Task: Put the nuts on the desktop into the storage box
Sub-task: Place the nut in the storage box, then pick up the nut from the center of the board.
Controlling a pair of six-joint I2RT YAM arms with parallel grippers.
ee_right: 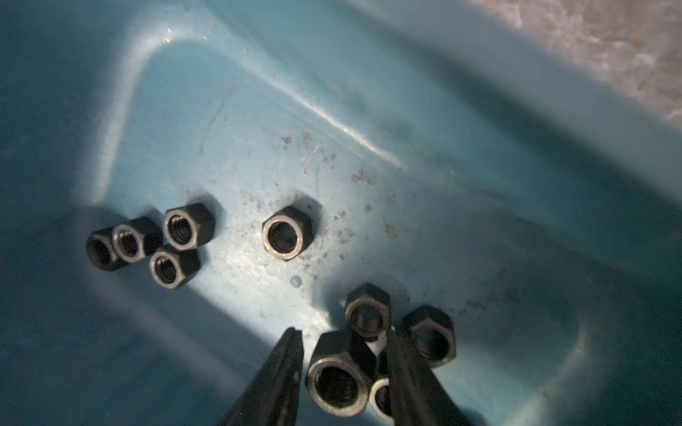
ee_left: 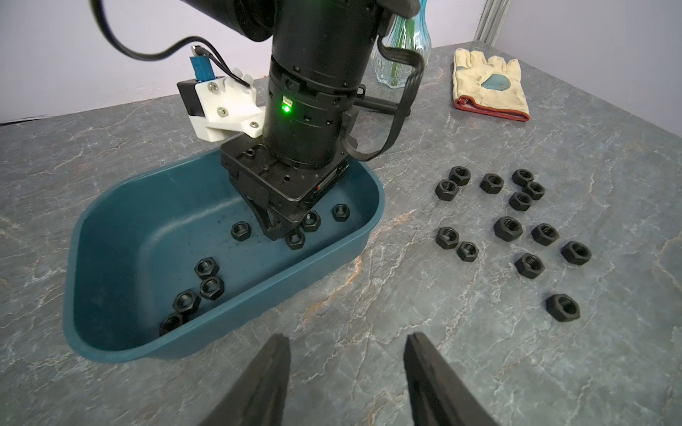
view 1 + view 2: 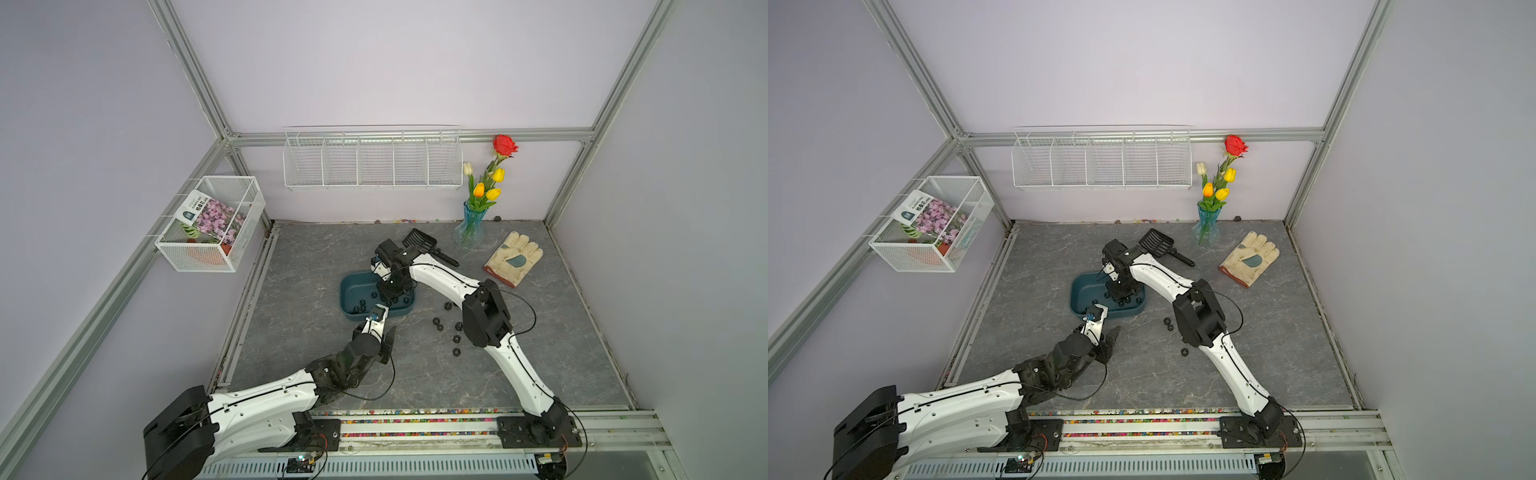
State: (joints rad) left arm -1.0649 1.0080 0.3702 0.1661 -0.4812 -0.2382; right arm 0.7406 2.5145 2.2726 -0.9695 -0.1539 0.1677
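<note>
Right claw (image 1: pixel 343 333) is down inside the box (image 1: pixel 369 121), jaws narrowly parted, with a nut (image 1: pixel 337 380) sitting loose between them. The smart move is to lift straight up so neither finger drags it back out. Left claw (image 2: pixel 345 337) hangs wide and empty over the table (image 2: pixel 479 354). A dozen-odd nuts (image 2: pixel 508 228) wait there beside the box.

Nuts (image 2: pixel 508 228) — in storage box (image 2: pixel 140 236), on desktop (image 2: pixel 369 295)

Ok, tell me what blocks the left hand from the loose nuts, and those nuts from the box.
Only bare table lies between the left hand and the loose nuts. On the way into the box, the right hand stands inside the end nearest those nuts; the other end has room.
</note>
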